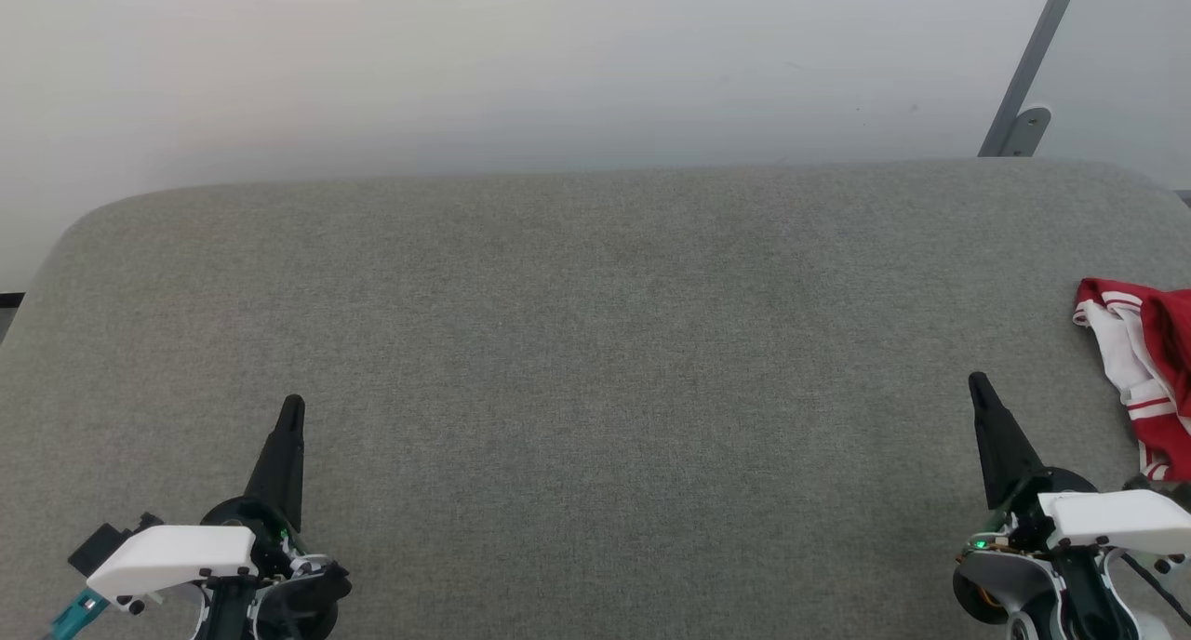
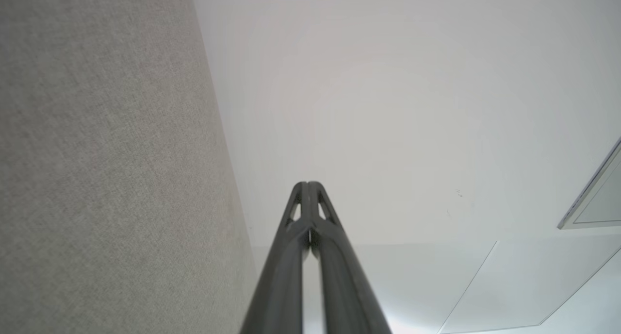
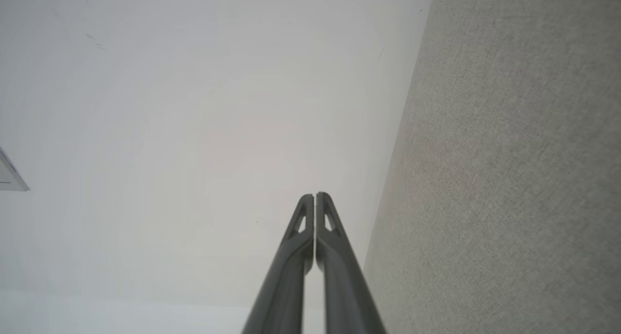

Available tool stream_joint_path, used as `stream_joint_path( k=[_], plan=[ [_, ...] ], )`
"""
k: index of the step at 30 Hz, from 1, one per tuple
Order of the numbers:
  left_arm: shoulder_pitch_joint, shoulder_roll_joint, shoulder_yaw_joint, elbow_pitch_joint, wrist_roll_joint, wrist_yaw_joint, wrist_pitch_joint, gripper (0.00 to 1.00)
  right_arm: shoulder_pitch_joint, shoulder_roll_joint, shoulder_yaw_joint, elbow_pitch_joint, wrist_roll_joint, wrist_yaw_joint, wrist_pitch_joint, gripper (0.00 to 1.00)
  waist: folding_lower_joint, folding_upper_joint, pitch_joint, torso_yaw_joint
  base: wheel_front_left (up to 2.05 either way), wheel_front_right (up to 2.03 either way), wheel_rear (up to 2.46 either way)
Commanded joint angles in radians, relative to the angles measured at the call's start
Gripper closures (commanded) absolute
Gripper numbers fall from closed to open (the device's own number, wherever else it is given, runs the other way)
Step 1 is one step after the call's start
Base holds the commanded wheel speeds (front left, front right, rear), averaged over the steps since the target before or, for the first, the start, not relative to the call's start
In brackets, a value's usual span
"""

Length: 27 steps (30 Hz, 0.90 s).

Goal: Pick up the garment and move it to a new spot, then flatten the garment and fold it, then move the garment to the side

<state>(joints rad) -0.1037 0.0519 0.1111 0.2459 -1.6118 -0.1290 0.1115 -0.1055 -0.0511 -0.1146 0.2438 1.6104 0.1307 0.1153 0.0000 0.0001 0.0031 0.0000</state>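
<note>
From the head view we see a wide grey bench [image 1: 595, 342] with a pale wall [image 1: 465, 63] behind it. A red and white shirt [image 1: 1140, 361] lies bunched up at the right edge of the bench. Part of it is cut off by the side of the picture. A thin metal bar [image 1: 1033, 63] leans up by the far right corner.

Our left tool [image 1: 292, 406] is low on the left. Our right tool [image 1: 977, 381] is low on the right, near the shirt, with a gap between its tip and the cloth. Both point away from us over the bench, and each tips a little toward the middle.

The wrist views bring us close to the fingers. In the left wrist view the two dark fingers [image 2: 298, 203] press flat together, with the bench running up the left side. In the right wrist view the fingers [image 3: 327, 217] press together too, with the bench on the right side. Both tools are closed tight and hold nothing.
</note>
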Motion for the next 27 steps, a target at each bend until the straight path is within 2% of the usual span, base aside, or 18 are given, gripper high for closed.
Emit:
stream_joint_path(
  k=[1,27],
  plan=[
    [-0.012,-0.001,0.003,0.0,-0.005,-0.003,0.005,1.0,-0.007,0.002,0.001,0.003,0.004,0.0,0.002,1.0,0.0,-0.0001,0.0,0.0,0.0,0.0,0.0],
    [-0.012,-0.002,0.004,0.0,-0.003,-0.003,0.005,1.0,-0.006,0.002,0.001,0.003,0.004,0.0,0.001,1.0,0.0,-0.0001,0.0,0.0,0.0,0.0,0.0]
  ],
)
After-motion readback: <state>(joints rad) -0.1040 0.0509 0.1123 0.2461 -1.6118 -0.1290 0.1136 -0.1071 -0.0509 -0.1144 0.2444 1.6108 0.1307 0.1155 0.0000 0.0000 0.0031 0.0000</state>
